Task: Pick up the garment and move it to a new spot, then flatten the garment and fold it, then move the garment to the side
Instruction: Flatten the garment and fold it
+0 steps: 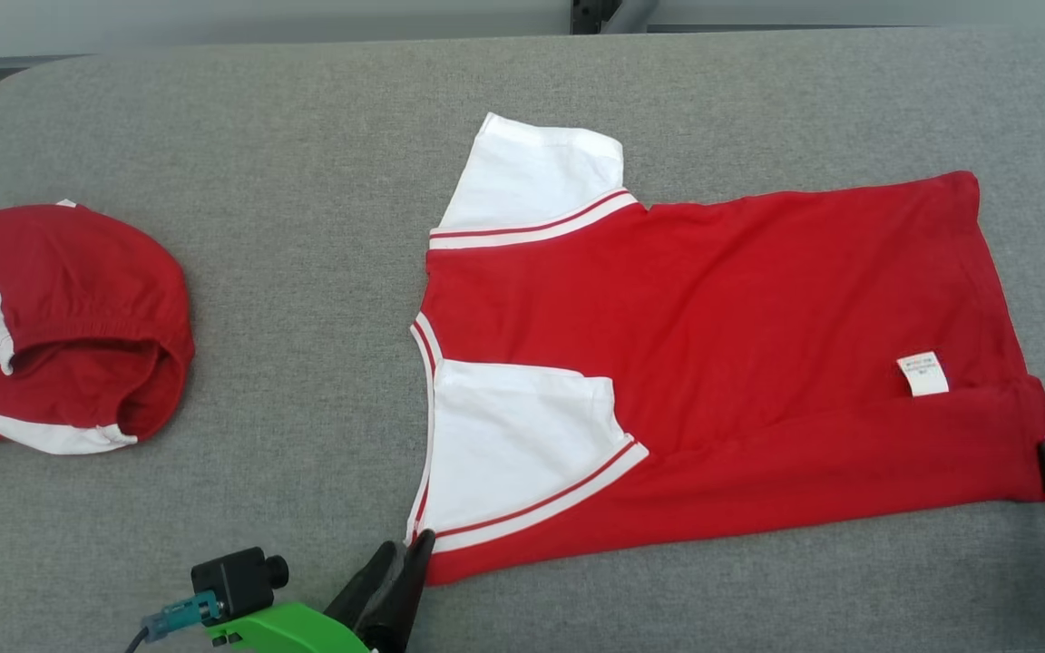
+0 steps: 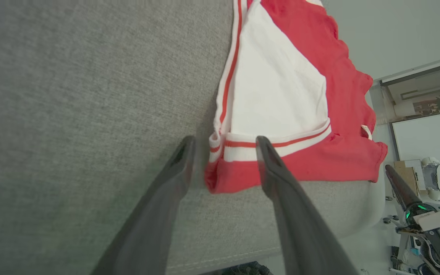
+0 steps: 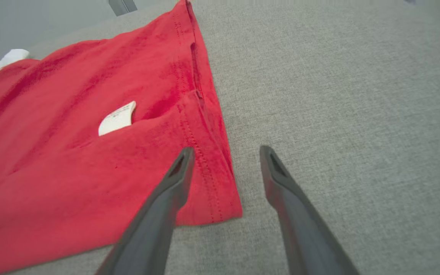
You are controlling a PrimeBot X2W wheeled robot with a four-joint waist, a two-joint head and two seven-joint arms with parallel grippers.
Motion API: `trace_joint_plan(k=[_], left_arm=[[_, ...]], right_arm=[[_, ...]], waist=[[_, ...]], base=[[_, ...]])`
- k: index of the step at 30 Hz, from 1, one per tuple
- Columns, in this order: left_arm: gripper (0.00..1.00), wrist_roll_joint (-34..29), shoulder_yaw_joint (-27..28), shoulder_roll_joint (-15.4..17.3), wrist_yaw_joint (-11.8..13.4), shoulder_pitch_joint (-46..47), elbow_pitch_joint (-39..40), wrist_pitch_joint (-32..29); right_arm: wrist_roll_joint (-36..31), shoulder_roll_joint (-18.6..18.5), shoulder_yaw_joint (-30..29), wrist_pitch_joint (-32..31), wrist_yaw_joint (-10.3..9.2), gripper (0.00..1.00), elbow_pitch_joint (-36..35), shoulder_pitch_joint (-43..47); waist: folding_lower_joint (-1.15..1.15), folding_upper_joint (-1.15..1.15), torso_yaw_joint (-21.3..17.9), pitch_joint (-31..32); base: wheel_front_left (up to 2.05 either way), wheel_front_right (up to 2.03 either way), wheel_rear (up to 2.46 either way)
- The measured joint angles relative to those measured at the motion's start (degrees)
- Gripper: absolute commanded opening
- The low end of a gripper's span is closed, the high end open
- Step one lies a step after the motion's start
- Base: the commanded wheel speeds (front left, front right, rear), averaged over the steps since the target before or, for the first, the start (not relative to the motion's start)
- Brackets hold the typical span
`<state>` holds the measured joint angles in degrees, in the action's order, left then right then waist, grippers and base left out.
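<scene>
L gripper low at red-white T-shirt sleeve corner, R gripper at hem corner; both spread, holding nothing.

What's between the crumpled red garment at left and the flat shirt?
Nothing; bare grey tabletop separates crumpled garment from shirt, per head view.

Bright, even light washes the grey tabletop; shadows are faint and soft. Both wrist views bow at their edges, and the end effector fingers at six o'clock are blurred.
</scene>
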<state>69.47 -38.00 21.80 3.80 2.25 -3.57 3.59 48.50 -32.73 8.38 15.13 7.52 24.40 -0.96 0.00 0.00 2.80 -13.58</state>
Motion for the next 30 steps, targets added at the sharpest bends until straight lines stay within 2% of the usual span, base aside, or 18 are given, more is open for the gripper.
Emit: trace_joint_plan(k=[6, 11, 13, 19, 25, 30], left_arm=[[1.0, 0.0, 1.1, 0.3, 2.1, -0.2, 0.9, 0.6], [1.0, -1.4, 3.9, 2.3, 3.3, 2.4, 2.6, 1.8], [1.0, -2.6, 4.7, 3.3, 3.3, 9.2, 3.2, -0.2], [1.0, -5.7, 4.5, 5.9, 2.4, 24.7, 0.9, -7.8], [1.0, -6.2, 4.0, 6.6, 0.7, 43.6, -7.4, -19.2], [1.0, -9.2, 0.9, 6.8, -1.7, 55.9, -15.5, -27.3]], right_arm=[[-3.5, 1.1, -3.2, 0.0, 0.01, 1.0, -2.5, 0.3], [-9.2, 3.0, -6.5, 0.0, 0.0, 1.0, -6.2, -0.5], [-12.2, 5.3, -6.8, 0.0, 0.0, 1.0, -8.2, -2.1], [-15.7, 7.3, -6.2, 0.0, 0.01, 1.0, -9.7, -4.9], [-16.7, 8.1, -4.6, 0.0, 0.0, 1.0, -10.7, -9.6], [-17.1, 9.1, -2.3, 0.0, 0.0, 1.0, -11.6, -14.3]], waist=[[0.0, 0.0, -0.7, 0.6], [0.0, 0.0, -1.8, 0.3], [0.0, 0.0, -2.3, -0.7], [0.0, 0.0, -2.8, -3.0], [0.0, 0.0, -4.0, -6.9], [0.0, 0.0, -5.9, -10.4]], base=[[0.0, 0.0, 0.0], [0.0, 0.0, 0.0], [0.0, 0.0, 0.0], [0.0, 0.0, 0.0], [0.0, 0.0, 0.0], [0.0, 0.0, 0.0]])
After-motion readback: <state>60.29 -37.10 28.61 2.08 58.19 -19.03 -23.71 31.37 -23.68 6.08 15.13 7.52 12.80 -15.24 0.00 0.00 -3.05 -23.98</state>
